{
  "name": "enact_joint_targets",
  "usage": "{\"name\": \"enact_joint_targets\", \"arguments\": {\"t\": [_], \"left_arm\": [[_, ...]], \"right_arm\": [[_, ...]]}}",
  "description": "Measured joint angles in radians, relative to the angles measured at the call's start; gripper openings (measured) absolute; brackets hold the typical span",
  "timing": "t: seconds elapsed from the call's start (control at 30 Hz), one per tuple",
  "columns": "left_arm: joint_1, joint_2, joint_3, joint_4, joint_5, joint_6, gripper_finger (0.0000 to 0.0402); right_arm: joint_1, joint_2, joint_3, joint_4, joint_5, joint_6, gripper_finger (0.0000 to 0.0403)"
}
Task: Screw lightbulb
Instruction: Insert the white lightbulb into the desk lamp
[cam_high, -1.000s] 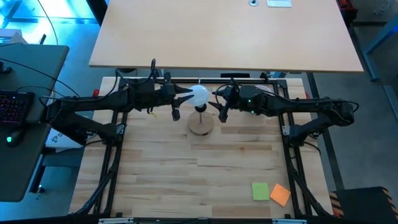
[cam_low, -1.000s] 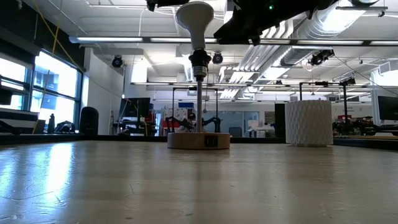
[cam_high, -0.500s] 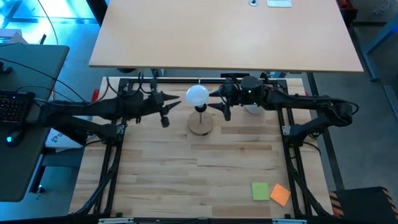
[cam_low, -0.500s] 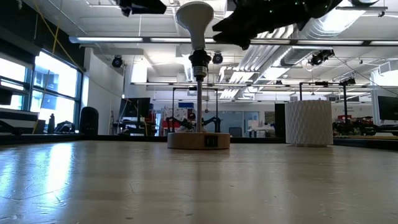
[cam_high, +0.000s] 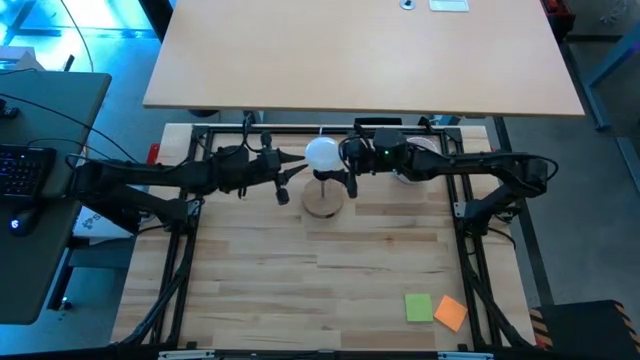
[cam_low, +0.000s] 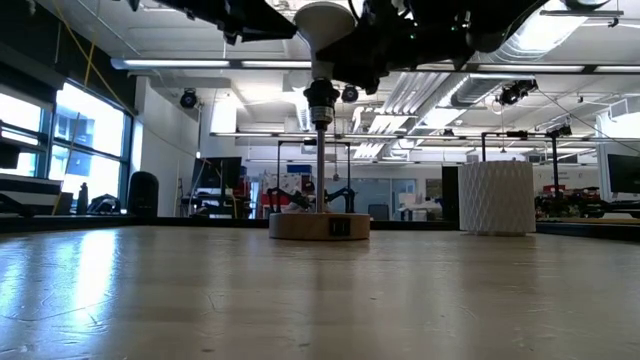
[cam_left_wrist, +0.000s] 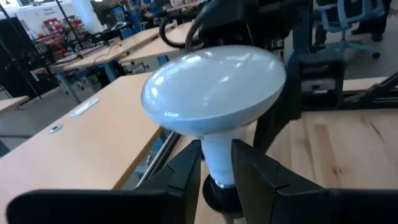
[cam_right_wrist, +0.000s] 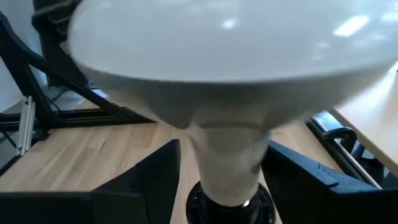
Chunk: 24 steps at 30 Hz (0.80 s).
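1. The bulb (cam_high: 322, 154) stood upright in the black socket (cam_low: 320, 100) of the wooden stand (cam_high: 322, 201).
2. The right gripper (cam_right_wrist: 221, 171) had its fingers wide apart around the bulb's neck; I could not tell if they touched it.
3. The left gripper (cam_left_wrist: 216, 168) was just beside the neck, fingers partly open, holding nothing.

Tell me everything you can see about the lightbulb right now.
The lightbulb is white and frosted, a wide rounded dome tapering to a narrow pale neck. It stands upright, neck down in the black socket atop a thin post on the round wooden stand. The left gripper is just beside its neck and the right gripper straddles it; contact is unclear.
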<state>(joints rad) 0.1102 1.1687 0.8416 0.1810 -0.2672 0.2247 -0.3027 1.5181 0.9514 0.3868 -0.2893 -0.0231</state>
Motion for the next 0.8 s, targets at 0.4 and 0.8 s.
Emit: {"name": "enact_joint_targets", "arguments": {"t": [0.4,0.8], "left_arm": [[-0.014,-0.051,0.000,-0.020,-0.016,-0.012,0.0082],[-0.052,-0.088,0.000,-0.032,-0.035,-0.014,0.0082]], "right_arm": [[-0.001,0.000,0.000,0.004,0.005,0.008,0.0201],[-0.011,-0.022,-0.001,-0.058,0.005,-0.004,0.0197]]}}
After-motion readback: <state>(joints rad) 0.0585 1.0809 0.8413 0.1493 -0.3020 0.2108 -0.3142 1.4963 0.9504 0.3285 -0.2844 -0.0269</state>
